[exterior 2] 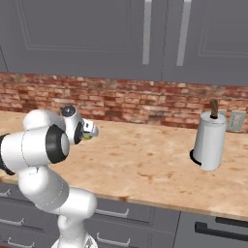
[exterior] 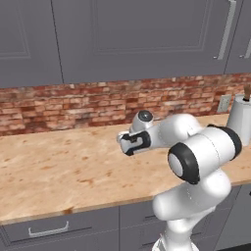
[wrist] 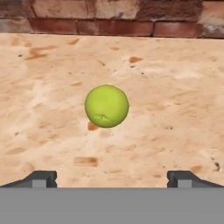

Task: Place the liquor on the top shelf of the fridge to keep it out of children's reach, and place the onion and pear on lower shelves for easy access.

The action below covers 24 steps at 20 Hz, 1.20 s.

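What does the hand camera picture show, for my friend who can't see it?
A round yellow-green pear sits alone on a speckled tan counter, straight ahead of the robot's open hand. A red brick wall runs along the top behind it.

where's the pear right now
In the hand view the pear sits on the wooden counter, centred ahead of the open gripper, with the brick wall behind it.

The wooden counter [exterior: 59,166] lies bare and open on the left, room enough there for a hand to sweep freely. Ahead of the open gripper [wrist: 112,177] sits a pear [wrist: 106,106], with clear counter all around it. The brick wall [exterior 2: 145,99] closes off the far side. A paper towel roll [exterior 2: 210,140] stands upright on the right, well apart.
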### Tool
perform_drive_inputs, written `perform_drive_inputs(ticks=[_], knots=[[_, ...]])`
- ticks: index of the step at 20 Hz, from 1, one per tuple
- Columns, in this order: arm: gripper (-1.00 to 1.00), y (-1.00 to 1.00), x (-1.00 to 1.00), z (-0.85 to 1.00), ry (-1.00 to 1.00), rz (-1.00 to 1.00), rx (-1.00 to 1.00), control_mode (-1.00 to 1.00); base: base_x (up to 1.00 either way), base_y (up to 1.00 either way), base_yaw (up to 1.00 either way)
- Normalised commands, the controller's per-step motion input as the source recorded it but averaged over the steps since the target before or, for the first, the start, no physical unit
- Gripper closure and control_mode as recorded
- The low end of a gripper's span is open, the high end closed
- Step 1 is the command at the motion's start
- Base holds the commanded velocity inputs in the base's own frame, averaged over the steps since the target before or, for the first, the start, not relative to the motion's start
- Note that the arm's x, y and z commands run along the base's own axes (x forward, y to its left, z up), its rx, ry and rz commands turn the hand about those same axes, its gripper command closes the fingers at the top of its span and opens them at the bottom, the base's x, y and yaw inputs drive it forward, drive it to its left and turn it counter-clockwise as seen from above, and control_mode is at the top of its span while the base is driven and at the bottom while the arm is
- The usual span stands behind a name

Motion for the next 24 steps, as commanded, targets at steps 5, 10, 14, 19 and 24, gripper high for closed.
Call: perform_drive_inputs(ticks=[5,10,14,19,24], knots=[[-1.0,0.04,0.3,-0.17,0.0,0.0,0.0,-1.0,0.0,0.0,0.0],[-1.0,0.07,0.28,-0.18,0.0,0.0,0.0,-1.0,0.0,0.0,0.0],[-1.0,0.07,0.27,-0.18,0.0,0.0,0.0,-1.0,0.0,0.0,0.0],[-1.0,0.04,0.26,-0.18,0.0,0.0,0.0,-1.0,0.0,0.0,0.0],[-1.0,0.04,0.25,-0.18,0.0,0.0,0.0,-1.0,0.0,0.0,0.0]])
